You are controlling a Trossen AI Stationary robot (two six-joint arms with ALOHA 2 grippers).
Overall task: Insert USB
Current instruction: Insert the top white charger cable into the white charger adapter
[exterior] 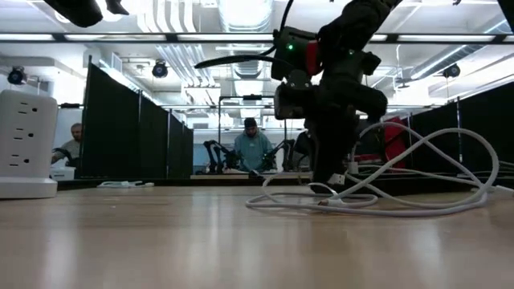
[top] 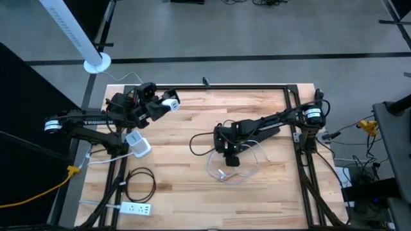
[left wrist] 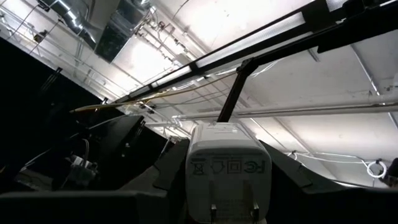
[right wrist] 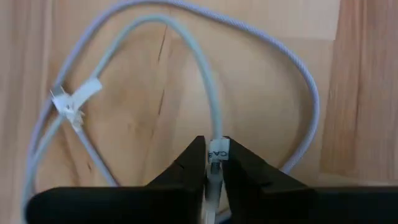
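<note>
My left gripper (top: 166, 104) is raised over the table's far-left part and shut on a white charger block (left wrist: 227, 169), whose two plug prongs face the wrist camera. My right gripper (top: 232, 158) stands near the table's middle, pointing down and shut on a white cable (right wrist: 214, 124). The cable lies in loose loops (top: 234, 170) on the wood. A tie tag (right wrist: 73, 102) binds two strands of it. In the low view the right gripper (exterior: 331, 181) reaches down into the loops (exterior: 418, 172). My left gripper holds the white charger block by its two side faces (left wrist: 194, 186), pinched between the two fingers. The block is lifted clear of the table, and its pronged face is turned back toward the wrist. My right gripper pinches the cable between its two fingers at a white labelled sleeve (right wrist: 217, 150), coming from above and pointing down. The fingers lie across the strand. The rest of the cable lies slack in loops on the table (right wrist: 261, 68).
A white multi-outlet cube (top: 137, 144) sits on the table's left part, seen large in the low view (exterior: 24, 144). A white power strip (top: 137, 208) and a black cord coil (top: 141, 183) lie near the near-left corner. People sit beyond the table (exterior: 253, 144).
</note>
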